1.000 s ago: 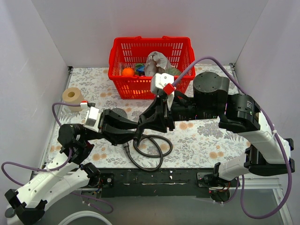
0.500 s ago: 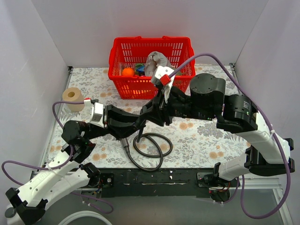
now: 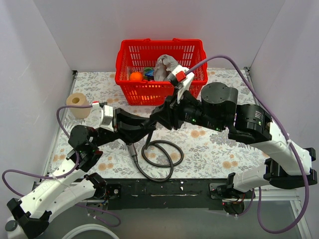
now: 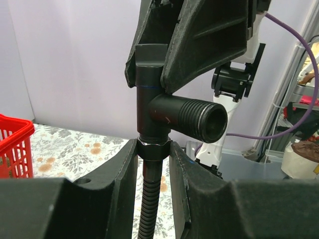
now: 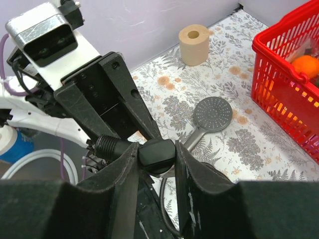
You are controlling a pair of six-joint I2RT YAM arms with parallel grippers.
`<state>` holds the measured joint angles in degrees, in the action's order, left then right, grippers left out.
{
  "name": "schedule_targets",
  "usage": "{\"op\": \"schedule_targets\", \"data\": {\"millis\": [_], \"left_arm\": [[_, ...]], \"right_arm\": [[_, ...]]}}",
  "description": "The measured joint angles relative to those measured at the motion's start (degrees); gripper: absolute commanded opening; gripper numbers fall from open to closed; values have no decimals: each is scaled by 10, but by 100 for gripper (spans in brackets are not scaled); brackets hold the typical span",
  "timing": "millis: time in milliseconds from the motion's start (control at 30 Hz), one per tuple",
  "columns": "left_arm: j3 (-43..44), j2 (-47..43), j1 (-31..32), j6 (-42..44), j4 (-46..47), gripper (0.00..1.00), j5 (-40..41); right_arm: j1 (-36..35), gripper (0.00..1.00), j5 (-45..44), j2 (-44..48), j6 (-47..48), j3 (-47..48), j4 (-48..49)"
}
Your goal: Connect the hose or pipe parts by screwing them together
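The floral worktop [image 3: 224, 149] carries a red basket [image 3: 144, 94] at the middle of its far edge. In front of the basket the two arms meet above the centre of the worktop. From overhead their black grippers overlap, and that view does not show what is between them. The wrist views do. The left gripper [image 4: 152, 162] is clamped narrowly on the end nut [image 4: 153, 149] of the dark ribbed hose [image 4: 148, 209], which hangs straight down between its fingers. The right gripper [image 5: 155, 159] is closed part-way on the body of a black T-shaped fitting [image 4: 167, 109] that sits directly on top of that nut. The left wrist view best shows the fitting's side outlet, threaded and open. Overhead, the rest of the hose lies in a loop near the middle of the near edge, with its other end just to the left of the loop. The grey hand shower [image 5: 212, 113] shows its head only in the right wrist view, because the arms hide it from overhead. It lies flat on the left half of the worktop, untouched, with its round head pointing toward the far edge and well apart from the tan roll [image 3: 76, 102] at the left edge.
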<state>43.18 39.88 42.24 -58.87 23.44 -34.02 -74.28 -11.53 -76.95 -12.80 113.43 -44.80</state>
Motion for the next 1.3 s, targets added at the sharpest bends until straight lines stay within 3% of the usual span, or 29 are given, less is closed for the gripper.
{"op": "schedule_targets", "data": {"millis": [267,600,867,1033,1133,1200,1300], "left_arm": [[3,7,-3,5,-13,0,22],[4,19,-5,12,-42,0,60],[4,26,-5,14,-62,0,64],[4,26,-5,15,-67,0,63],[4,26,-5,15,-67,0,63],[4,26,-5,14,-66,0,62],[5,26,-4,13,-50,0,57]], "right_arm": [[-2,1,-68,-20,-65,8,-11],[-26,1,-206,-99,-146,118,-122],[-51,1,-293,-117,-204,127,-159],[-64,31,-324,-138,-208,154,-183],[-65,40,-328,-130,-210,142,-174],[-67,41,-327,-115,-212,121,-160],[-70,52,-320,-95,-215,97,-135]]}}
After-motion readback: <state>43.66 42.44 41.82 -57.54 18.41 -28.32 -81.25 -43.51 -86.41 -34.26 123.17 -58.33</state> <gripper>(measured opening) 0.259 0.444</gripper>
